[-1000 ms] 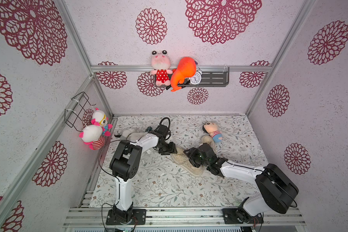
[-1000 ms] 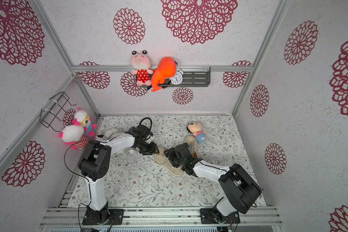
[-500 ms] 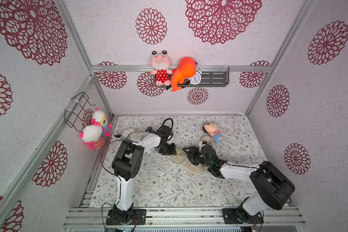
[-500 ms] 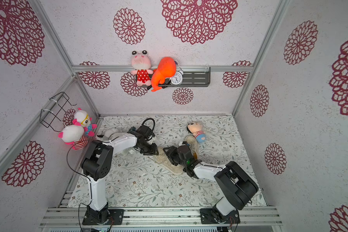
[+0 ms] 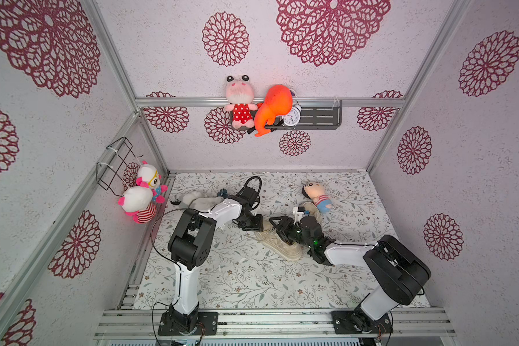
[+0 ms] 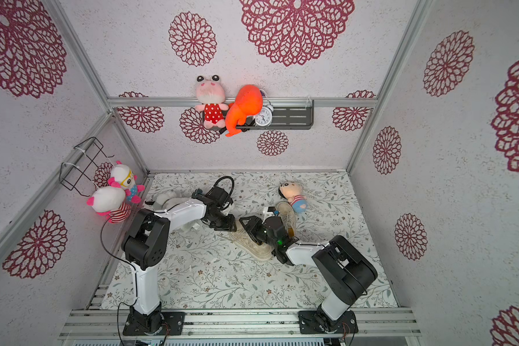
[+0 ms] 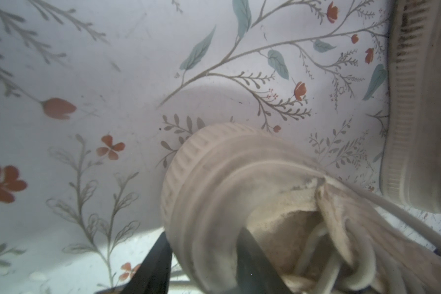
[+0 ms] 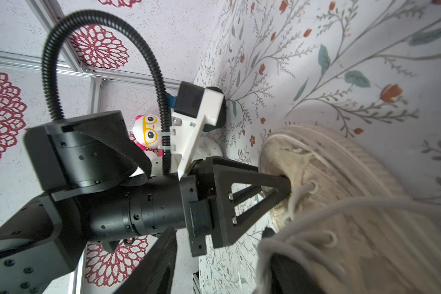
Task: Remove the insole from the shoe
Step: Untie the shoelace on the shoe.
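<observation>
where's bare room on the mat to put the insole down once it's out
Widest bare patch: the near strip of mat between the left arm and right arm, in front of the shoe. Smaller: the far right corner, beyond the doll. Crowded: the middle, where both arms meet at the shoe, and the far left by the grey plush toy.

In both top views the left arm [image 5: 225, 211] rises from its base at the lower left, folds at a black elbow and sends its white forearm up and right toward mid-frame. Its wrist bends downward, and the left gripper [image 5: 256, 226] clamps the toe of the shoe [image 5: 277, 244], one finger [image 7: 153, 267] outside and one inside. The right arm [image 5: 345, 256] lies low from the lower right, its forearm pointing left. The right gripper [image 5: 279, 229] is spread wide, with one finger [image 8: 158, 264] in free air and its mate in the shoe's mouth.
</observation>
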You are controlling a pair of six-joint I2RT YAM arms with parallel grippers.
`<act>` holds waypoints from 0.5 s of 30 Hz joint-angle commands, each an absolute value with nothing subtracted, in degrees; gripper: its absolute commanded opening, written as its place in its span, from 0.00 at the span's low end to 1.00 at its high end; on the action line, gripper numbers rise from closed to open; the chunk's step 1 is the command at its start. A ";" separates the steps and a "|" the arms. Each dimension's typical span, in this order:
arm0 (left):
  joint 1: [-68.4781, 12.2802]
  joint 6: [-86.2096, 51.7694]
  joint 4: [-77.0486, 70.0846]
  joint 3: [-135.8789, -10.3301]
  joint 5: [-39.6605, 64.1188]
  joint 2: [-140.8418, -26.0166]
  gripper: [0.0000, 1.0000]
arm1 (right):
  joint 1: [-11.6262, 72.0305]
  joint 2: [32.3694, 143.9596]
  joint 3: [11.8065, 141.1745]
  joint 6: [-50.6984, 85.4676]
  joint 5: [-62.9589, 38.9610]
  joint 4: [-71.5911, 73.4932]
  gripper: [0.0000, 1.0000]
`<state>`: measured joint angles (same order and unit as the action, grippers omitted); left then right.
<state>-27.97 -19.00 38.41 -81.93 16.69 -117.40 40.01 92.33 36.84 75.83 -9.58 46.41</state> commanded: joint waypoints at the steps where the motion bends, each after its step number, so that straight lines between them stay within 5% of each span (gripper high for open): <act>1: -31.69 -15.12 42.00 -80.25 19.30 -120.83 0.43 | 39.64 87.30 38.99 71.17 -3.54 53.58 0.56; 8: -31.64 -14.61 41.92 -79.63 19.11 -120.81 0.43 | 39.05 80.93 39.87 64.21 1.70 43.86 0.58; 15: -31.71 -14.31 41.90 -79.80 19.44 -121.16 0.43 | 38.85 85.56 43.21 65.10 -4.82 54.12 0.59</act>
<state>-29.12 -18.13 37.41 -81.91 17.50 -117.58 40.12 85.91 38.09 67.11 -4.82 38.74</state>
